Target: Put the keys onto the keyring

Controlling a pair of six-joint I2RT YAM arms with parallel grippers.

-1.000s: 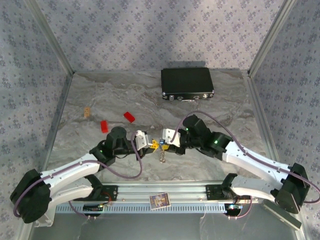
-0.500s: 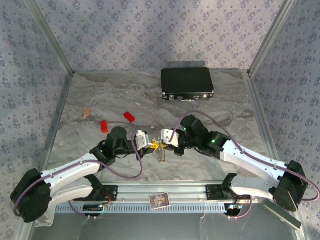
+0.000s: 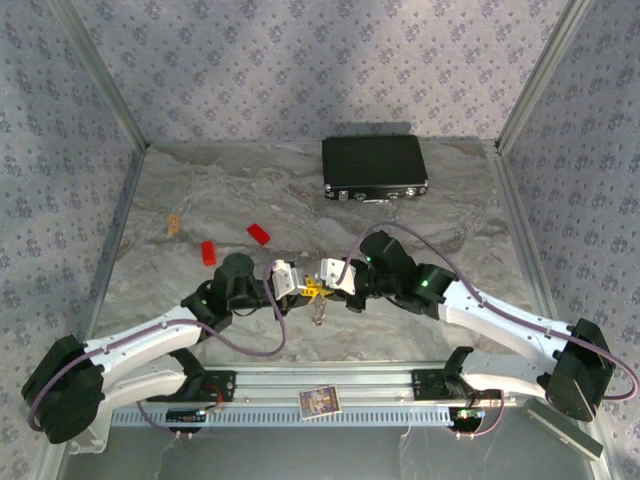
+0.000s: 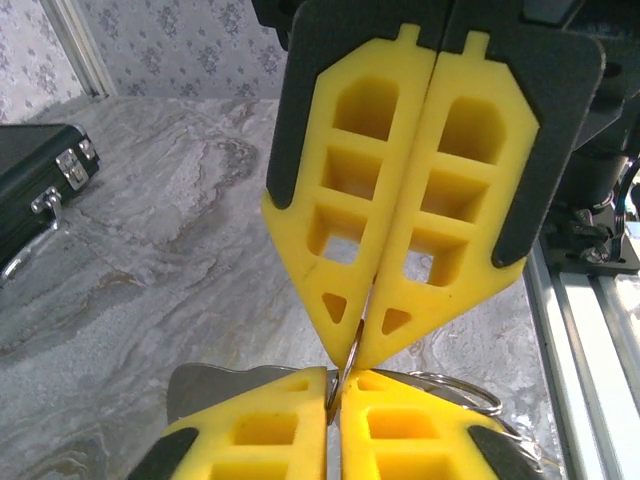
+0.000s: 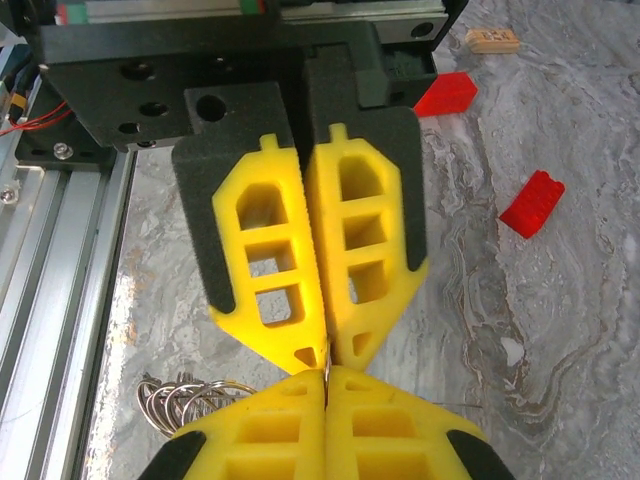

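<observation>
Marble table [image 3: 470, 230]: case [image 3: 375, 165] far edge, keyring [image 5: 185, 395] held up between the grippers.

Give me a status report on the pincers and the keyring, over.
Both shut: left pincer, right pincer, tip to tip on the keyring. Red blocks and black case lie well clear.

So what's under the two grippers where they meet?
A bunch of silvery rings shows there, above the marble table. Whether keys are on them is covered by the yellow fingers.
</observation>
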